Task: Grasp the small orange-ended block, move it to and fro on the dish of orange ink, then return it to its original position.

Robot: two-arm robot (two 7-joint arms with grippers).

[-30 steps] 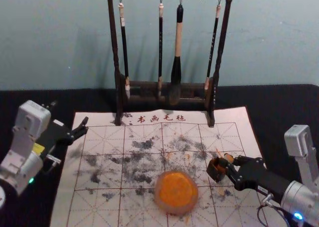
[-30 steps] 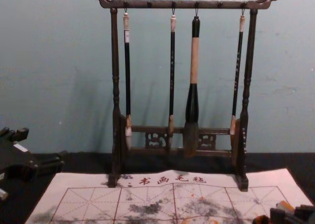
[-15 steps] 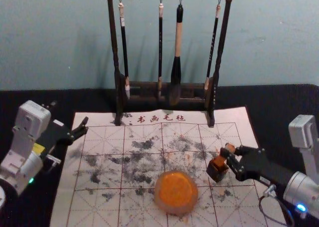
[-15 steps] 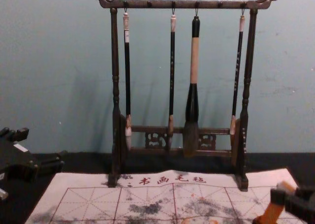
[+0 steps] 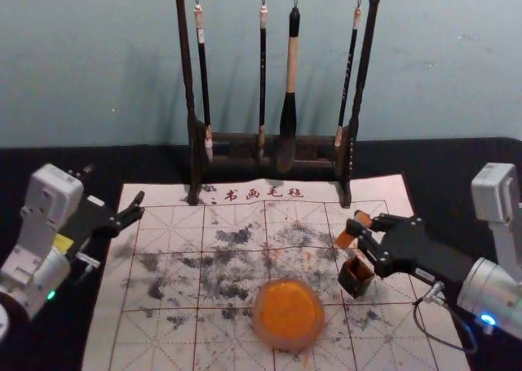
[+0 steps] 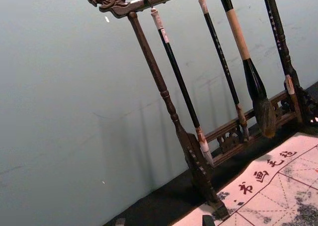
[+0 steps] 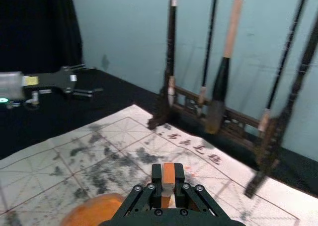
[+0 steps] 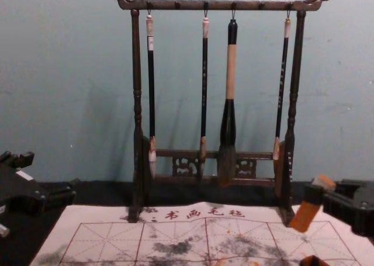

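Held aloft at one o'clock from the orange ink dish (image 5: 289, 312), the orange-ended block (image 5: 345, 240) sat clamped in the jaws of the right gripper (image 5: 357, 224), near the dark box (image 5: 356, 280); the left gripper (image 5: 113, 185) hung at ten, jaws wide.

orange-ended block (image 5: 345, 240): tilted, aloft in right gripper (image 5: 359, 223) | ink dish (image 5: 288, 312): round, orange inside, on mat (image 5: 175, 346)
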